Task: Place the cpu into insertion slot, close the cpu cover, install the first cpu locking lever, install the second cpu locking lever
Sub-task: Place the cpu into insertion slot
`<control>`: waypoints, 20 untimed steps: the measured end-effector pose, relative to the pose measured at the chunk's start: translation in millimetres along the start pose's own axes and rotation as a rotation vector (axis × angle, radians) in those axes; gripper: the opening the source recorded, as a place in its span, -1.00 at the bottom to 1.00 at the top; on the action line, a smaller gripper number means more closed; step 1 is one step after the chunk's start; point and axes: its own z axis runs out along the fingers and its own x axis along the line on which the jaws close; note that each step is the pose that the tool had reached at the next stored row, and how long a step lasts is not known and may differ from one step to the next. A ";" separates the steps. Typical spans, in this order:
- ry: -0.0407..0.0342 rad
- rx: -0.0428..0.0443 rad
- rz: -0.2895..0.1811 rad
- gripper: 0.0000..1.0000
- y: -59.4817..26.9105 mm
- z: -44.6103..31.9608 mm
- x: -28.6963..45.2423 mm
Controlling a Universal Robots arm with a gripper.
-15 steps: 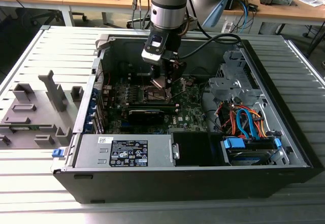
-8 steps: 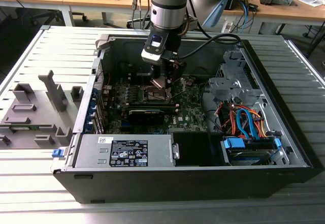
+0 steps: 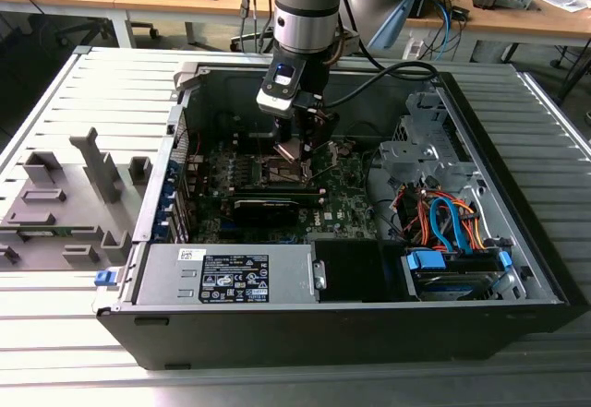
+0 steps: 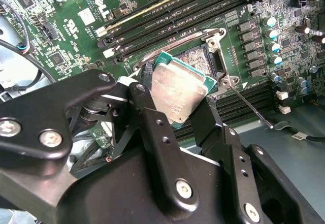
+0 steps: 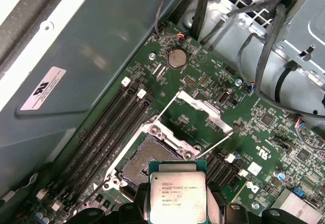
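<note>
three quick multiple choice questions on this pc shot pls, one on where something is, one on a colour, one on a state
1. Where is the flat square silvery-grey cpu?
A) seated in its socket
B) held by the black end effector above the square dark insertion slot
C) dropped outside the machine

2. What colour is the flat motherboard?
A) green
B) red
C) white

3. How is the dull silver metal cpu cover?
A) closed over the chip
B) taken away entirely
C) swung open

Answers: B, fingers clamp its edges; A, green surrounds the slot; C, the slot lies bare.
</note>
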 end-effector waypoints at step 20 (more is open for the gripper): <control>0.0005 0.0006 0.014 0.08 0.0 0.0 0.0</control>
